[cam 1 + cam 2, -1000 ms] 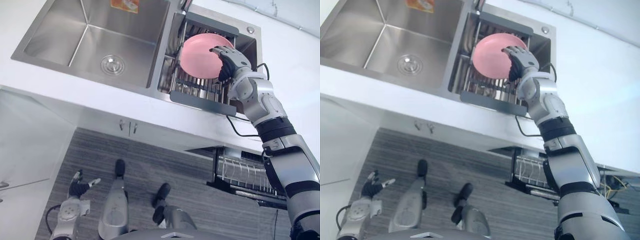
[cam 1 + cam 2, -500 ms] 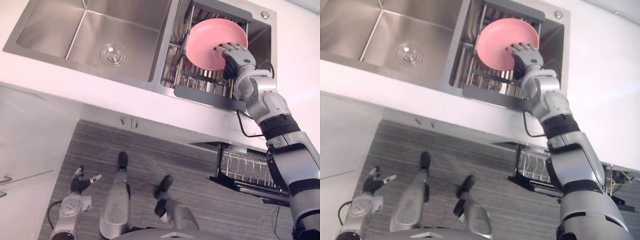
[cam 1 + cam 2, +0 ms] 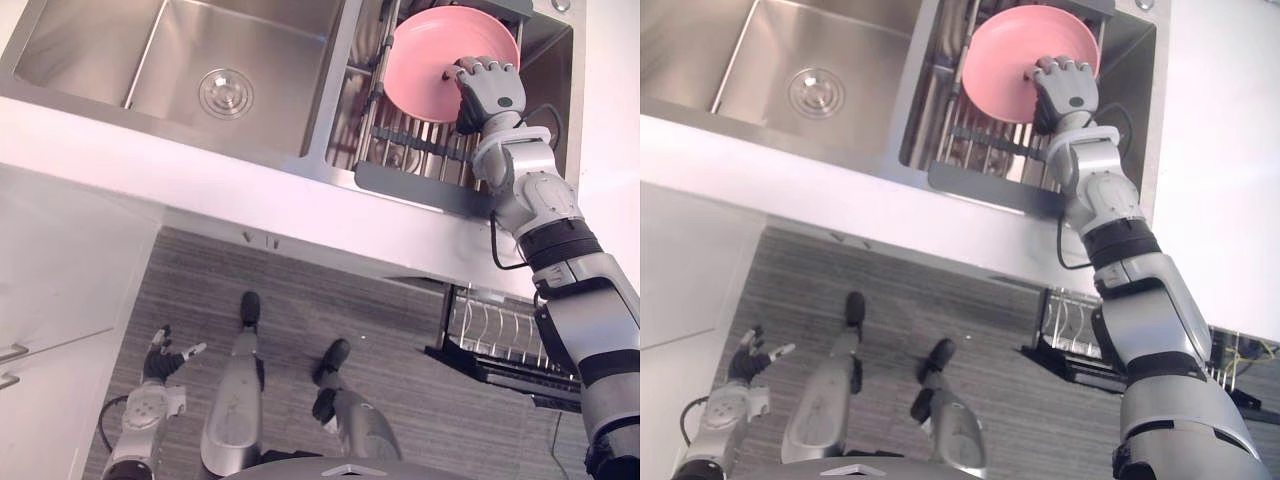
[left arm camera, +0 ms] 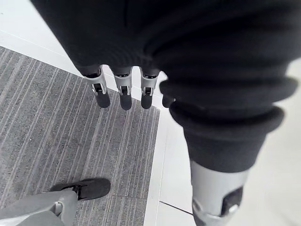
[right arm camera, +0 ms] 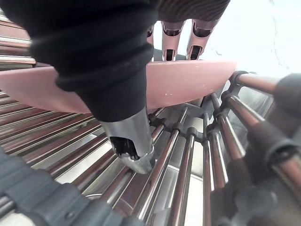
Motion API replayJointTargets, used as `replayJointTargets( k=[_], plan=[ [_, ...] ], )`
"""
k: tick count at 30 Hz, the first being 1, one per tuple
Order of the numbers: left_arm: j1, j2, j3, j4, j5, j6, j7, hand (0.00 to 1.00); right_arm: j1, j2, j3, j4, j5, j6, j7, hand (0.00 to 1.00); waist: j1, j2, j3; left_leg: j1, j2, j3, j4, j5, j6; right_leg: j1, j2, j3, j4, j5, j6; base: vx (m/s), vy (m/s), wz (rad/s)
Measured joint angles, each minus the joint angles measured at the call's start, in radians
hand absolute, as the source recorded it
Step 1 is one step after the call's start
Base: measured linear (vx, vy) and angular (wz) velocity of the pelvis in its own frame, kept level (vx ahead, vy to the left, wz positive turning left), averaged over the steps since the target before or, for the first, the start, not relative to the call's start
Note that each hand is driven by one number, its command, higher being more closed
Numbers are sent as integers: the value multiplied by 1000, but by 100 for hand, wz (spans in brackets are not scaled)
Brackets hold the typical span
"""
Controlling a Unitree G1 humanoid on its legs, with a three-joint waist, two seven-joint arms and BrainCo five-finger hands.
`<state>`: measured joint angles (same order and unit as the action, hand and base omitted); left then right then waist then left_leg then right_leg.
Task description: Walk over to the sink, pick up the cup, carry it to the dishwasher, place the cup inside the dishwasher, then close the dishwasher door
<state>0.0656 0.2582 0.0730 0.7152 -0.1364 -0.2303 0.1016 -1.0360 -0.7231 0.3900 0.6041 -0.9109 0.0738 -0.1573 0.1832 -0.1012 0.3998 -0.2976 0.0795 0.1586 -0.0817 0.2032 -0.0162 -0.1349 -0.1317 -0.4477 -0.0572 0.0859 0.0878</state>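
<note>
- Hanging low at the far left, the one left hand [image 3: 157, 365] is over the grey striped floor [image 3: 400, 330]. Its fingers [image 4: 123, 96] are straight and loosely spread, and it holds nothing.
- To its right and higher up, the white bench [image 3: 200, 170] carries one steel sink with two compartments.
- The left compartment is a plain basin [image 3: 280, 40] with one round drain [image 3: 225, 93] in its bottom.
- The right compartment holds one wire drying rack [image 3: 420, 150]; its metal bars are too many and too crowded to count.
- One pink dish [image 3: 430, 60] lies nearly flat in that rack, open face up on the bars.
- The one right hand [image 3: 487, 92] is at the dish's right rim. Its fingers [image 5: 169, 35] are over the edge above the open face and the thumb is below the edge; it is still closing on the dish.
- Below the bench at the lower right, one dark dishwasher rack [image 3: 500, 335] stands pulled out, with rows of wire tines showing.
</note>
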Motion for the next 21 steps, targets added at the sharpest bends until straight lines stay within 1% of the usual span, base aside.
replayJointTargets(
  k=[4,8,10,11,13,16,18,21],
  plan=[
    [0,0,-7,1,-10,-16,1,0,0,-5,1,1,-1,1,-31,100,0,11,7,-1,0,-3,-5,-4,-5,0,0,-2,3,0,0,0,0,0],
    [0,2,-8,0,-10,-23,9,0,3,-5,2,0,0,-4,-77,100,-1,11,7,-1,0,-2,-5,-4,-6,0,0,-2,3,0,0,8,2,0],
    [0,1,-10,0,-10,-30,21,0,5,-5,2,-1,1,-15,-96,100,-3,11,7,-1,0,-2,-5,-3,-5,0,0,-1,3,0,0,50,11,-1],
    [0,2,-10,0,-10,-33,27,0,5,-5,2,-3,2,-31,-110,100,-4,11,7,0,0,-1,-2,0,0,0,0,-1,2,0,0,65,11,-2],
    [0,1,-10,0,-9,-37,32,0,11,-7,2,-15,8,-47,-114,100,-8,11,7,1,0,1,0,2,0,0,0,0,2,0,0,56,8,-2],
    [0,1,-9,-2,-7,-47,39,0,30,-35,-3,-94,17,-81,-123,100,-14,11,6,5,0,4,0,4,0,4,0,0,0,0,0,31,6,-1],
    [0,0,-8,-2,-3,-51,39,0,43,-41,-11,-132,30,-104,-149,100,-21,11,6,24,0,7,0,4,-1,26,0,0,-5,0,0,0,0,0],
    [0,-1,-5,0,14,-54,39,0,74,-42,-33,-200,61,-123,-153,100,-26,10,-6,39,2,10,0,1,-3,40,2,3,-6,-1,-1,6,9,-5]
  ],
)
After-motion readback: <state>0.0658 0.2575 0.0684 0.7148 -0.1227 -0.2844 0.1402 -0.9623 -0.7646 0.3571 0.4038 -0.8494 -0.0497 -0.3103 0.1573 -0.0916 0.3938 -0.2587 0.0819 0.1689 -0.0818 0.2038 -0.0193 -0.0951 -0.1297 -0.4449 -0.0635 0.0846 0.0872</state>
